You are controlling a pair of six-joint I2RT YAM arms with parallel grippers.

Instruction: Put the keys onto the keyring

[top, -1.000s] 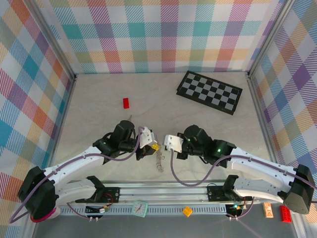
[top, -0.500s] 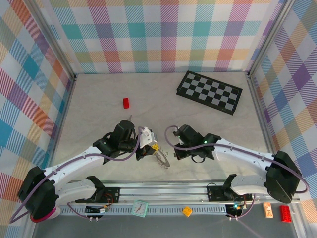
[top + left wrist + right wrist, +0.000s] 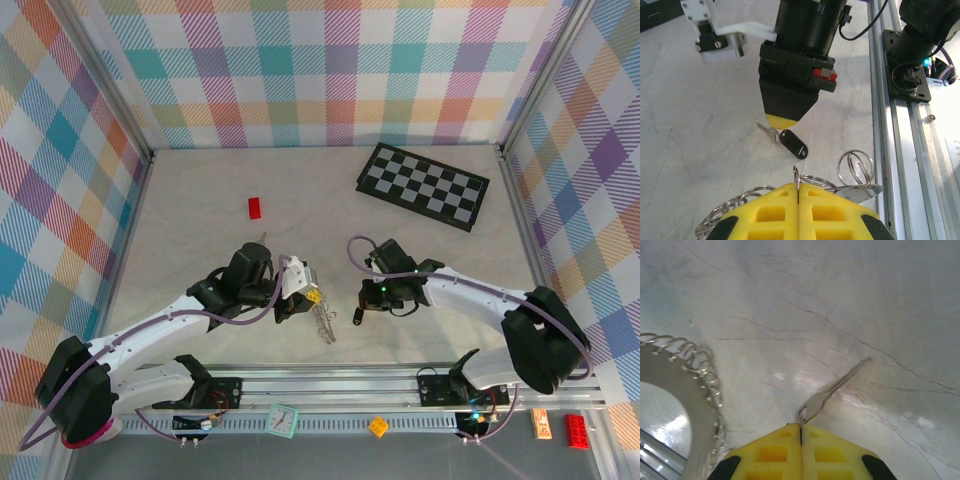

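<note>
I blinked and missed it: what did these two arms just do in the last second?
The right arm swung round and the right gripper tipped down to the table beside the keyring, shut on the black-headed key. The left gripper stayed put, shut on the keyring. The red brick and chequered board did not move.

Nothing legible anywhere: no words, brands or numbers to make out. Too small to read, whatever is printed on the small teal square dial point(image 3: 283, 420) and the orange tag point(image 3: 541, 424) along the worktop's near edge.
</note>
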